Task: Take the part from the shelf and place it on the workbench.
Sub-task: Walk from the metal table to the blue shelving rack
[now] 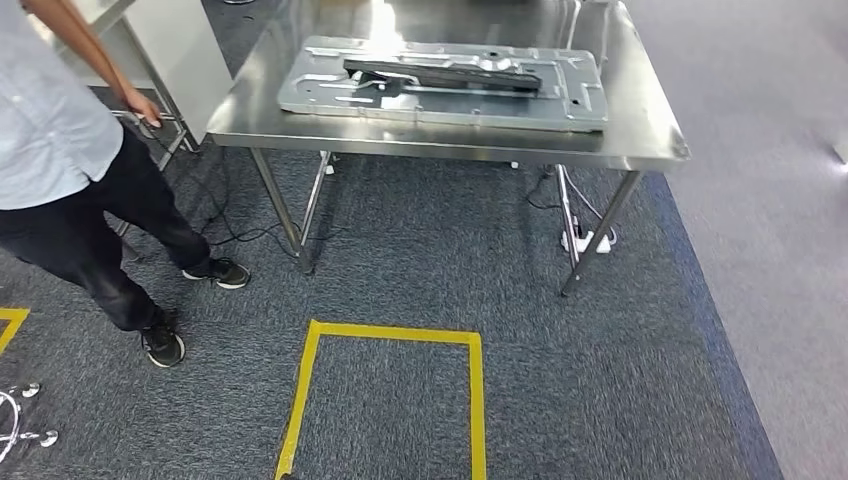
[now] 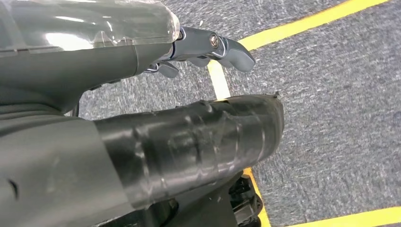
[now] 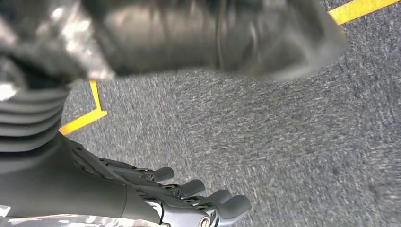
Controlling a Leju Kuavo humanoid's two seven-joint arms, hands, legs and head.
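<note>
A steel workbench (image 1: 645, 115) stands ahead in the head view. On it lies a large flat grey metal panel (image 1: 330, 92), with a long dark part (image 1: 440, 75) resting across its top. My left hand (image 2: 189, 142) hangs over the grey carpet beside a yellow floor line; its taped thumb and its fingers (image 2: 227, 49) are apart and hold nothing. My right hand (image 3: 142, 194) also hangs above the carpet, its dark fingers (image 3: 227, 205) loosely extended with nothing in them.
A person (image 1: 60, 150) in dark trousers stands at the left, one hand on the frame of a white unit (image 1: 185, 50). A yellow taped square (image 1: 390, 335) marks the carpet before the bench. Cables and a power strip (image 1: 588, 240) lie under it.
</note>
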